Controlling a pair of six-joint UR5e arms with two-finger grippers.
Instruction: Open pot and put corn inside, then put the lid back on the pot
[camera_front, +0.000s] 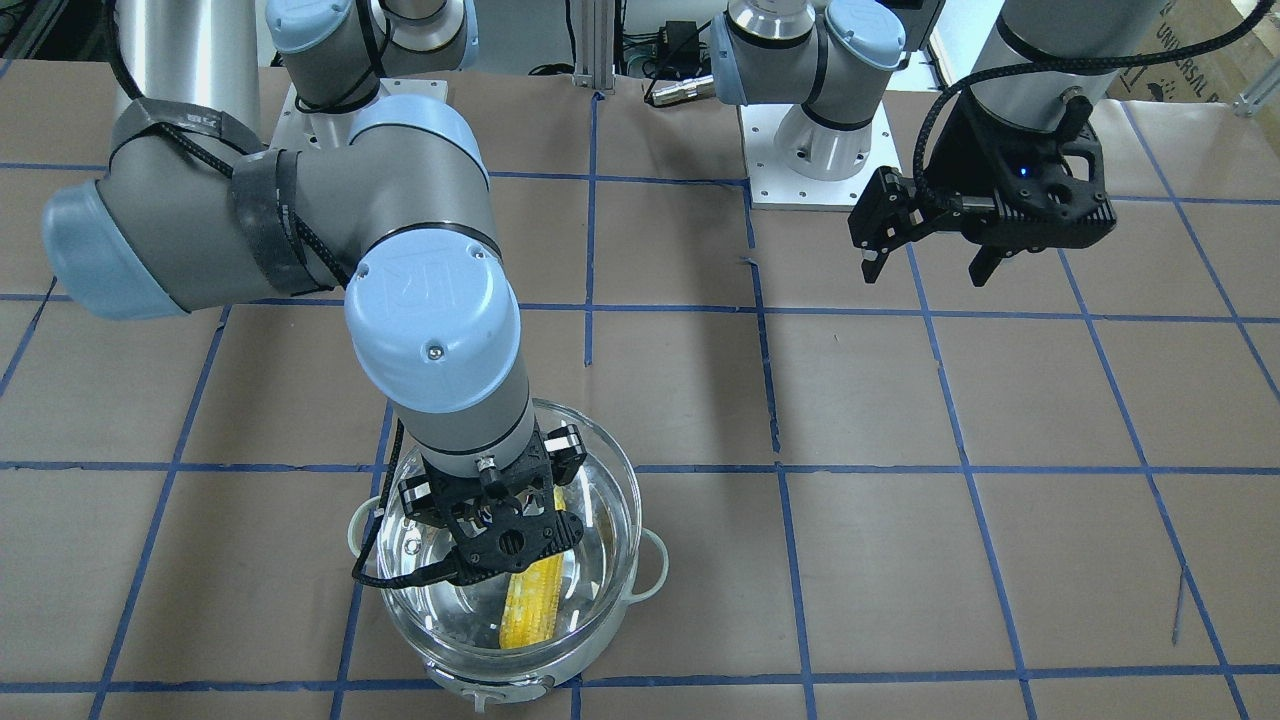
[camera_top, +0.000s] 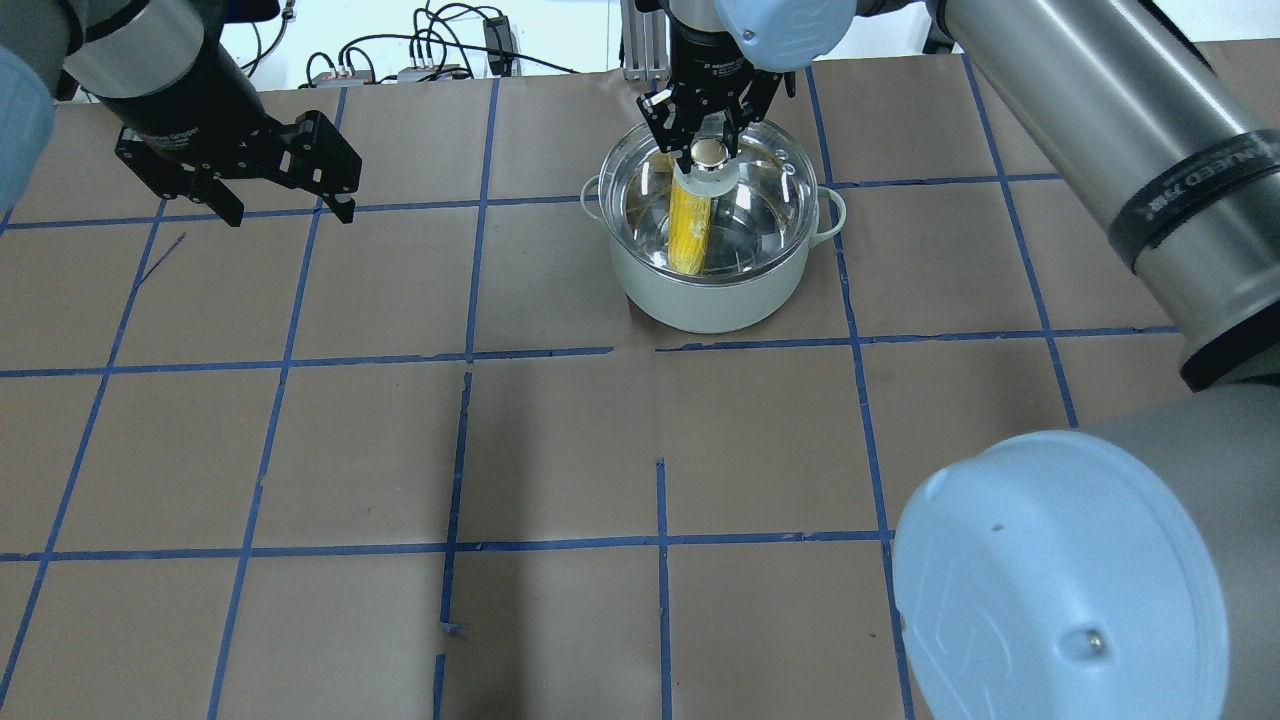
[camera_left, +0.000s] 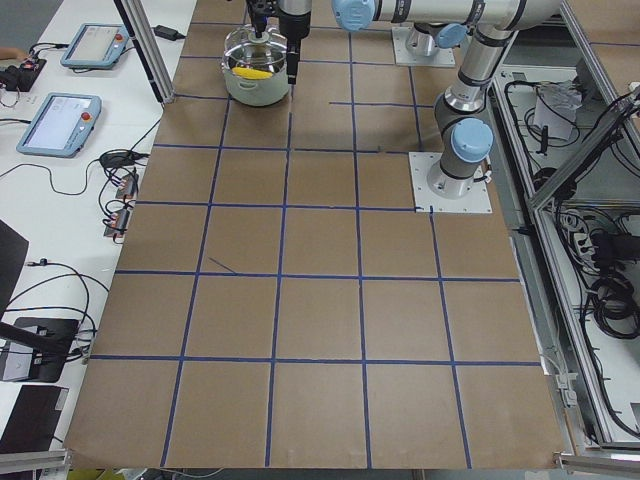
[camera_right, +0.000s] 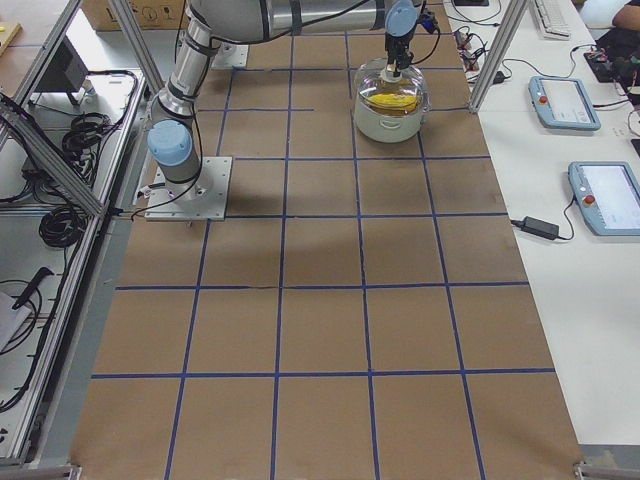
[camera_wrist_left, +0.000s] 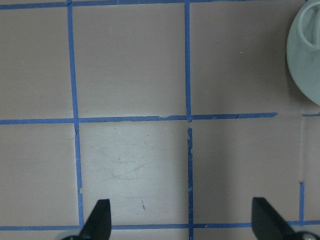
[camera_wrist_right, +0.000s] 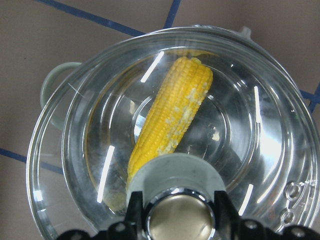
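The pot (camera_top: 700, 295) stands on the far part of the table, right of centre in the overhead view. The corn (camera_top: 690, 220) lies inside it, and shows through the glass in the right wrist view (camera_wrist_right: 175, 115). The lid (camera_top: 770, 170) sits over the pot's mouth; I cannot tell whether it rests on the rim. My right gripper (camera_top: 710, 150) is shut on the lid's knob (camera_wrist_right: 175, 175), one finger on each side. My left gripper (camera_top: 290, 212) is open and empty, hovering above bare table far to the pot's left. The left wrist view shows mostly bare table and the pot's edge (camera_wrist_left: 305, 55).
The table (camera_top: 560, 450) is brown paper marked with a blue tape grid. The arm bases (camera_front: 820, 160) stand at the robot's side of the table. My right arm's elbow (camera_top: 1060, 580) fills the overhead view's lower right. Tablets (camera_right: 565, 100) lie on the side bench.
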